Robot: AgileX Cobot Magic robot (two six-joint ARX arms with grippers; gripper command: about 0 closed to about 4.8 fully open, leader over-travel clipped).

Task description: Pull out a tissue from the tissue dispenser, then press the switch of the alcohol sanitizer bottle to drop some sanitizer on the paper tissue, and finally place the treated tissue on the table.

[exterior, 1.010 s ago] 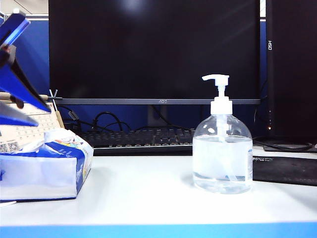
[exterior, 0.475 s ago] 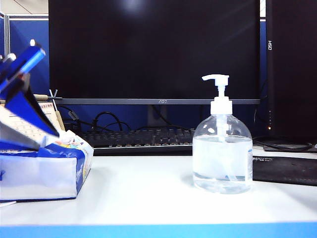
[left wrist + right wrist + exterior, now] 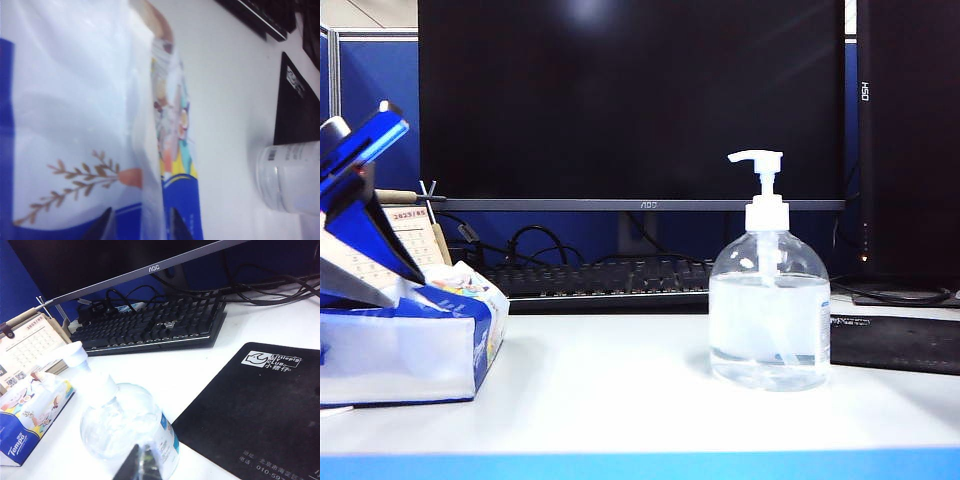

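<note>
The blue-and-white tissue dispenser (image 3: 405, 340) (image 3: 75, 125) (image 3: 30, 415) lies at the left of the white table (image 3: 620, 400). My left gripper (image 3: 408, 292) (image 3: 140, 227) leans down onto the pack's top. It is open, its dark fingertips (image 3: 102, 227) astride a white fold of tissue (image 3: 146, 170) that rises from the slit. The clear alcohol sanitizer bottle (image 3: 770, 320) (image 3: 290, 175) (image 3: 125, 425) stands right of centre, its white pump switch (image 3: 760, 160) (image 3: 77, 357) up. My right gripper (image 3: 142, 452) hangs shut just in front of the bottle, out of the exterior view.
A dark monitor (image 3: 630, 100) and a black keyboard (image 3: 600, 280) (image 3: 150, 322) stand behind. A black mouse mat (image 3: 900, 340) (image 3: 250, 405) lies right of the bottle. A beige desk calendar (image 3: 415, 235) (image 3: 27, 347) stands behind the pack.
My left gripper has come down and slightly rightward onto the top of the tissue pack. The bottle and pack have not moved.
</note>
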